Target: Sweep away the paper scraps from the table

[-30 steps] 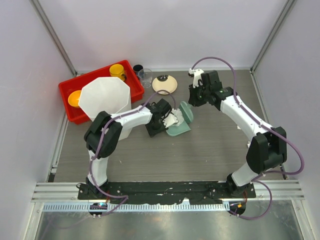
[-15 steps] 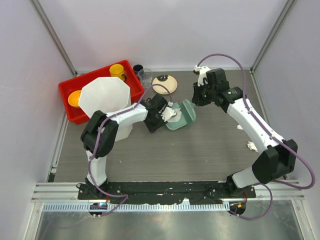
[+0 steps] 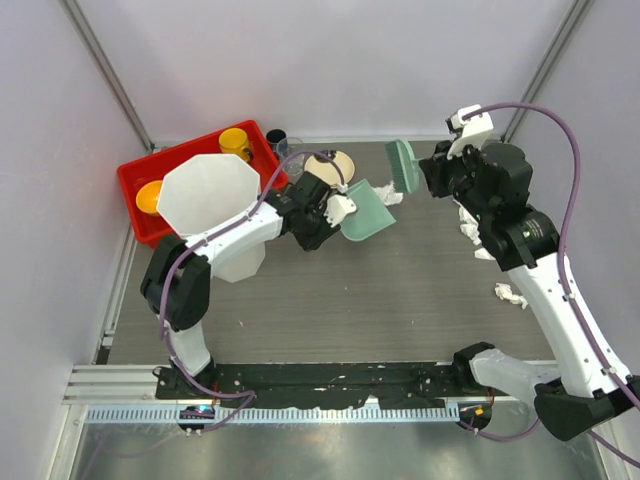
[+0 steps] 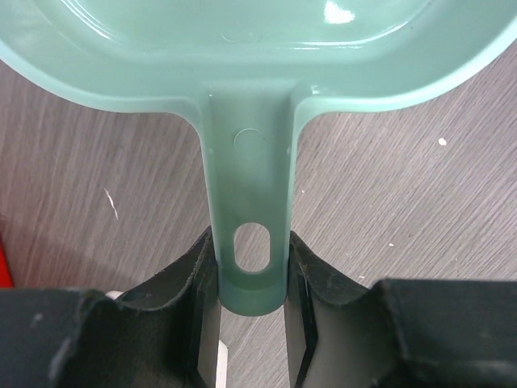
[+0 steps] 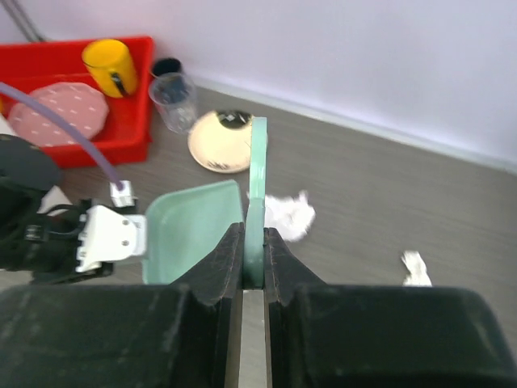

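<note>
Since 1 second ago the right arm [image 3: 520, 235] has swung up toward the far right corner, raising the brush [image 3: 403, 165] above the desk [image 3: 350, 310], and the dustpan [image 3: 365, 210] has been lifted off the desk. From above, 1 of the paper scraps [image 3: 390, 197] lies just beside the pan's open lip; others trail near the right edge. Left wrist: left jaws clamped on the dustpan handle, which runs straight ahead. Right wrist: right jaws clamped on the brush, seen edge-on; the nearest scrap sits just right of it, pan to its left, so the stroke likely runs leftward
</note>
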`<state>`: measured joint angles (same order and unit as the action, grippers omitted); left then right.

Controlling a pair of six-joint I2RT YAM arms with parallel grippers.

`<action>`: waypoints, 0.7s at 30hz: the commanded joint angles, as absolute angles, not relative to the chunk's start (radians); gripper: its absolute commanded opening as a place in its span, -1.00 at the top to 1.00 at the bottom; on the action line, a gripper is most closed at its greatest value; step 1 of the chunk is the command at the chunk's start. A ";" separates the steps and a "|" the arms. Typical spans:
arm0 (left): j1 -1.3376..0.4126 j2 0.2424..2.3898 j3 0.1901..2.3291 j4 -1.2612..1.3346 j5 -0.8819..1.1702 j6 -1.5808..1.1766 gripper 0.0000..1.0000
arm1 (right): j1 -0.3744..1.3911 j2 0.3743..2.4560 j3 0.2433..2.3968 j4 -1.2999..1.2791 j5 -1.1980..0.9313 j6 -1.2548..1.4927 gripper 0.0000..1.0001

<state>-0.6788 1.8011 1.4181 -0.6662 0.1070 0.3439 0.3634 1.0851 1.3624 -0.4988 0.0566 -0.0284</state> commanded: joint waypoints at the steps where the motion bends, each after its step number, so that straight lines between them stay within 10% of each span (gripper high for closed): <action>1: -0.675 1.810 1.489 -0.667 0.138 0.330 1.00 | 0.365 1.120 1.361 -0.362 -0.112 -0.002 0.98; 9: -0.660 1.872 1.536 -0.798 0.057 0.339 1.00 | 0.333 1.265 1.430 -0.445 0.213 -0.057 0.98; 21: -0.658 1.908 1.440 -0.887 0.009 0.373 1.00 | 0.232 1.749 1.640 -0.368 0.072 -0.354 0.98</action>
